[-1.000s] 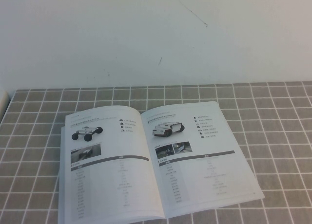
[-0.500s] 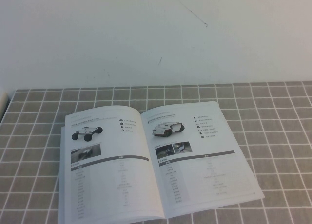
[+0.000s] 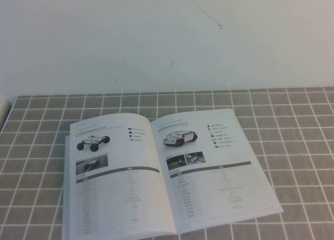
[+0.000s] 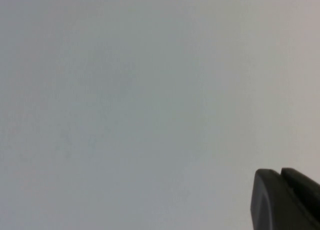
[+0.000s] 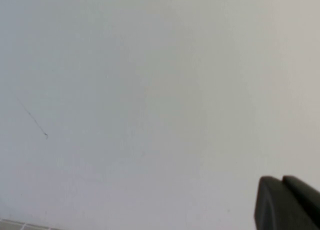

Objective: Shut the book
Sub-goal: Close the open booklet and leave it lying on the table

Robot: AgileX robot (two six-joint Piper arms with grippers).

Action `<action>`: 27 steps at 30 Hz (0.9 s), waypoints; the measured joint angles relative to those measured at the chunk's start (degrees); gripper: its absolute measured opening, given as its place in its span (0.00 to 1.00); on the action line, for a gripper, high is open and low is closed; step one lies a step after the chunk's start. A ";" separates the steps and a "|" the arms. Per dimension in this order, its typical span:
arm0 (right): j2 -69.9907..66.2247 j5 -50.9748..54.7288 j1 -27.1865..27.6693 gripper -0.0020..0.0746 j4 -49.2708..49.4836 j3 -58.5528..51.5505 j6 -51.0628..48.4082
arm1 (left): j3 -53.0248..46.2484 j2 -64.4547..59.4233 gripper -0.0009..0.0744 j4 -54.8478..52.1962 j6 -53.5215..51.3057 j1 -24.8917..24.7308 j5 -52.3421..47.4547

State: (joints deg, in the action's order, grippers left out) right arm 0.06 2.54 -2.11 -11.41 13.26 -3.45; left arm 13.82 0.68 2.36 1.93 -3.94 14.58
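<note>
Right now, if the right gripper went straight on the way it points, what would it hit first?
Probably the white wall: its wrist view shows little else ahead. Both the right gripper and left gripper are outside the high view, facing that wall, not the open book.

White-paged book [image 3: 172, 182] on grey, white-gridded table [image 3: 292, 125]; black left gripper [image 4: 287, 200] and black right gripper [image 5: 287, 202] against pale wall [image 3: 130, 36].

White wall [image 5: 150, 90] bearing a thin dark scratch [image 5: 35, 121]; the black right end effector [image 5: 286, 204] intrudes at one corner.
</note>
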 joint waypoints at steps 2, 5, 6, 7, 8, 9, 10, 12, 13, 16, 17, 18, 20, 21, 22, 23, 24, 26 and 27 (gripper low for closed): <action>-2.32 5.07 0.00 0.02 0.27 3.89 1.70 | 2.10 -1.00 0.01 0.00 -1.93 0.00 -0.74; -7.59 10.83 0.00 0.02 0.61 8.69 3.02 | 5.10 -4.08 0.01 0.00 -5.34 0.00 -1.96; -9.82 12.78 0.00 0.02 1.24 10.32 3.45 | 5.97 -5.41 0.01 0.00 -5.89 0.00 -2.96; -12.10 14.64 0.00 0.02 2.02 11.98 3.45 | 6.82 -6.57 0.01 0.00 -6.04 0.00 -3.92; -14.53 16.45 0.00 0.02 2.91 13.71 3.45 | 7.64 -8.46 0.01 0.00 -6.30 0.00 -5.62; -16.48 18.37 0.00 0.02 3.79 15.19 3.45 | 8.50 -9.76 0.01 0.00 -6.52 0.00 -7.05; -19.04 20.34 0.00 0.02 5.20 17.08 3.45 | 9.25 -11.45 0.01 0.00 -6.54 0.00 -8.73; -23.99 23.98 0.00 0.02 8.49 20.64 3.45 | 11.21 -14.91 0.01 0.04 -6.49 0.00 -13.32; -26.90 25.99 0.00 0.02 10.73 22.61 3.45 | 11.94 -16.29 0.01 0.31 -6.33 0.00 -14.93; -35.78 29.94 0.00 0.02 19.25 27.67 -2.40 | 14.12 -20.90 0.01 2.07 -5.66 0.00 -19.02; -38.72 30.73 0.00 0.02 22.73 29.14 -5.87 | 14.73 -22.54 0.01 2.68 -5.43 0.00 -19.85; -41.08 31.23 0.00 0.02 25.72 30.41 -9.44 | 15.36 -24.25 0.01 3.30 -5.44 0.00 -20.80; -46.51 31.62 0.00 0.02 33.36 32.30 -15.35 | 16.61 -27.97 0.01 4.79 -5.30 0.00 -23.32; -49.59 31.72 0.00 0.02 38.18 33.16 -19.04 | 17.40 -30.09 0.01 5.73 -5.30 0.00 -25.20; -52.67 31.86 0.00 0.02 43.31 33.90 -23.44 | 18.18 -32.40 0.01 6.93 -5.30 0.00 -27.25; -55.80 32.00 -0.25 0.02 48.60 34.57 -28.30 | 18.73 -34.35 0.01 8.01 -5.30 0.00 -28.74; -58.37 32.08 -0.65 0.02 53.75 34.99 -32.35 | 19.19 -36.88 0.01 9.06 -5.30 0.00 -30.07; -64.66 32.13 -2.13 0.02 62.21 36.07 -42.06 | 19.74 -41.58 0.01 10.22 -5.30 0.00 -31.48; -67.70 32.13 -2.93 0.02 64.57 36.76 -45.98 | 20.01 -43.54 0.01 11.03 -5.28 0.00 -31.95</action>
State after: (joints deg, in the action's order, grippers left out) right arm -67.65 34.67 -5.04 53.16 50.02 -49.43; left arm 33.84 -42.85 13.39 -3.34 -3.94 -17.37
